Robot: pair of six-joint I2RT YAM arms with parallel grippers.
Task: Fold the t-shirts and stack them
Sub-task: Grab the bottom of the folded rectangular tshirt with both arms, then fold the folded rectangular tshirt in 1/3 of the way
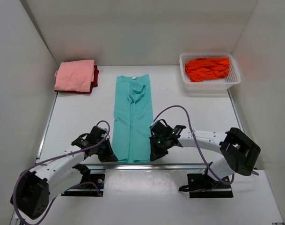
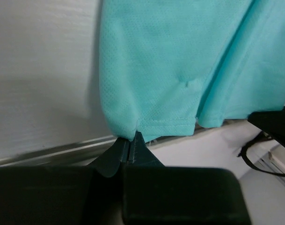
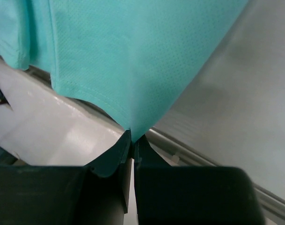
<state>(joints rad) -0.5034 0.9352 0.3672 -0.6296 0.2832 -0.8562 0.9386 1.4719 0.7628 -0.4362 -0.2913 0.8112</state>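
A soft teal cloth t-shirt [image 1: 133, 117], folded lengthwise into a long narrow strip, lies flat in the middle of the white surface [image 1: 76, 122]. Its collar points toward the far edge and its hem lies at the near edge. One sleeve is turned over on top near the collar end.

The left end effector [image 1: 110, 155] sits at the near left corner of that strip. In the left wrist view its dark fingers [image 2: 119, 152] are pressed together with almost no gap, pinching the corner of the hem. The cloth spreads away from the tips toward the far edge.

The right end effector [image 1: 154, 154] sits at the near right corner of the strip. In the right wrist view its fingers [image 3: 116, 152] are likewise closed tight on the hem corner, which comes to a point between the tips.

At the far left corner a folded salmon pink cloth t-shirt [image 1: 76, 75] rests on a folded dark red cloth t-shirt [image 1: 95, 75], of which only the right and near edges show. At the far right corner a bright orange cloth t-shirt [image 1: 208, 69] lies crumpled inside a white mesh plastic basket [image 1: 209, 85]. Both piles are well apart from the two end effectors.
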